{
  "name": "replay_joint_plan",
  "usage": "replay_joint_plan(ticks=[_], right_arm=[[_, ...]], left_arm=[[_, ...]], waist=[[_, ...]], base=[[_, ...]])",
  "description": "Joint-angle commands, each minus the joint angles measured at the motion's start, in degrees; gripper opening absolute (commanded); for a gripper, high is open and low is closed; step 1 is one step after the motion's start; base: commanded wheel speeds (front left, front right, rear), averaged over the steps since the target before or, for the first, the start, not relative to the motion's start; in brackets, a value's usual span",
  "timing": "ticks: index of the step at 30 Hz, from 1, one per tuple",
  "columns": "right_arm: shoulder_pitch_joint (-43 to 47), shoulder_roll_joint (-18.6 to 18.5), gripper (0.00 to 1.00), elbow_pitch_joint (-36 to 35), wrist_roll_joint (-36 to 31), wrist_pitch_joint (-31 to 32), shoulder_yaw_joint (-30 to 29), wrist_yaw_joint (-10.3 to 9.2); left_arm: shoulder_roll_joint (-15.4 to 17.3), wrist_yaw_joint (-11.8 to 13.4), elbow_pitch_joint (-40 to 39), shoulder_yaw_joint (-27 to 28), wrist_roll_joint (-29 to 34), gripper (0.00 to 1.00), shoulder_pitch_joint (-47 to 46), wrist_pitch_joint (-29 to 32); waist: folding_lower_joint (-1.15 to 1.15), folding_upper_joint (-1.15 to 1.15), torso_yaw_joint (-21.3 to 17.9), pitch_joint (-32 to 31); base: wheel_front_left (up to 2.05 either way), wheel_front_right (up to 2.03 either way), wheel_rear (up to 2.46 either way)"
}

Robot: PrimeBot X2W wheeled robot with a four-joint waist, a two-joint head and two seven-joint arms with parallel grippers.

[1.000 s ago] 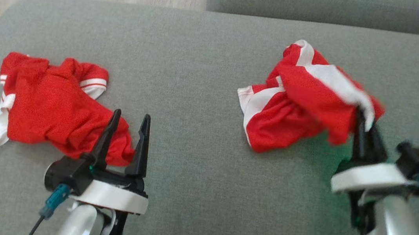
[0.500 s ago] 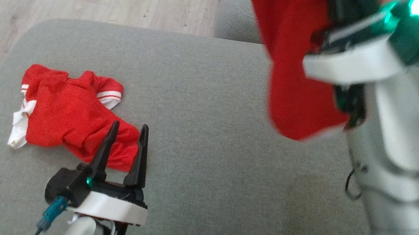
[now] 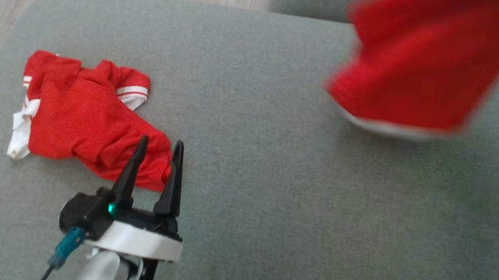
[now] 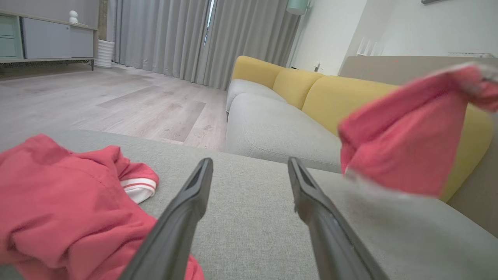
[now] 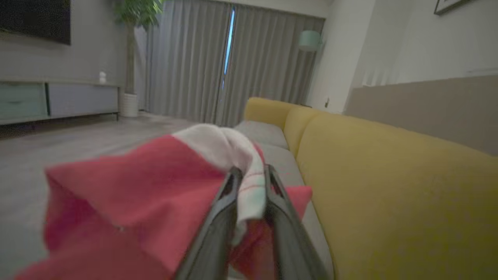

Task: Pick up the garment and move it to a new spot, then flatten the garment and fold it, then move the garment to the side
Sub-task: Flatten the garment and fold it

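**Operator:** Head view: where is the garment?

**Technician:** The garment (image 3: 426, 71), red with a white hem, is blurred and airborne above the far right part of the grey cushion (image 3: 249, 182). A second red shirt (image 3: 83, 116) lies crumpled on the cushion's left part. The left gripper (image 3: 161, 143) is over the cushion's near left, fingers spread with nothing between them, tips at the shirt's near edge.

**Operator:** Left wrist view?

**Technician:** Jaws wide apart and empty, low over the cushion. The shirt rests on the cushion; the garment hangs clear above it. A yellow sofa (image 4: 330, 93) stands beyond the cushion.

**Operator:** Right wrist view?

**Technician:** The right gripper (image 5: 252, 170) is opening, letting go of the garment's white band, which is still between its fingers. Red cloth drapes on either side of its fingers.
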Motion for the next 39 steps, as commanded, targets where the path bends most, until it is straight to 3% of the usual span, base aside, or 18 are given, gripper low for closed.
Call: replay_joint_plan(ticks=[1,6,12,18,23,27,32,39], right_arm=[[-0.7,-0.46,1.0,0.93,-0.83,-0.17,0.17,-0.04],[-1.93,1.36,1.0,9.24,-2.01,-3.03,-1.23,-0.04],[-1.65,4.2,1.0,10.74,-2.39,-5.95,0.55,-0.04],[4.78,9.18,1.0,0.43,-2.1,-6.78,1.15,-0.04],[16.65,15.25,1.0,-11.89,-3.39,-6.81,-0.96,-0.04],[27.03,19.48,1.0,-17.8,-3.99,-6.82,-3.3,-0.04],[35.62,20.61,1.0,-19.14,-2.04,-6.82,-3.18,-0.04],[36.48,20.65,1.0,-20.11,0.86,-6.82,-1.29,-0.04]], left_arm=[[-0.04,-0.03,-1.74,1.14,0.26,1.0,-3.47,-0.55],[-0.04,0.25,-1.64,1.08,0.2,1.0,-4.44,-0.55],[-0.04,0.22,-1.35,1.59,0.31,1.0,-4.39,-0.55],[-0.04,0.11,-1.61,2.38,0.39,1.0,-3.58,-0.55],[-0.04,-0.12,-1.77,2.39,0.27,1.0,-2.77,-0.55],[-0.04,-0.18,-1.58,2.04,0.09,1.0,-2.22,-0.55],[-0.04,-0.33,-1.04,1.58,0.22,1.0,-1.84,-0.55],[-0.04,-0.58,-0.63,1.79,0.88,1.0,-2.2,-0.55]], waist=[[-0.01,0.0,0.06,1.02],[-0.01,0.0,-0.53,1.58],[-0.01,0.0,-1.89,0.78],[-0.01,0.0,-4.36,-1.19],[-0.01,0.0,-6.36,-2.56],[-0.01,0.0,-7.55,-3.32],[-0.01,0.0,-8.64,-3.49],[-0.01,0.0,-10.73,-2.75]], base=[[0.0,0.0,0.0],[0.0,0.0,0.0],[0.0,0.0,0.0],[0.0,0.0,0.0],[0.0,0.0,0.0],[0.0,0.0,0.0],[0.0,0.0,0.0],[0.0,0.0,0.0]])
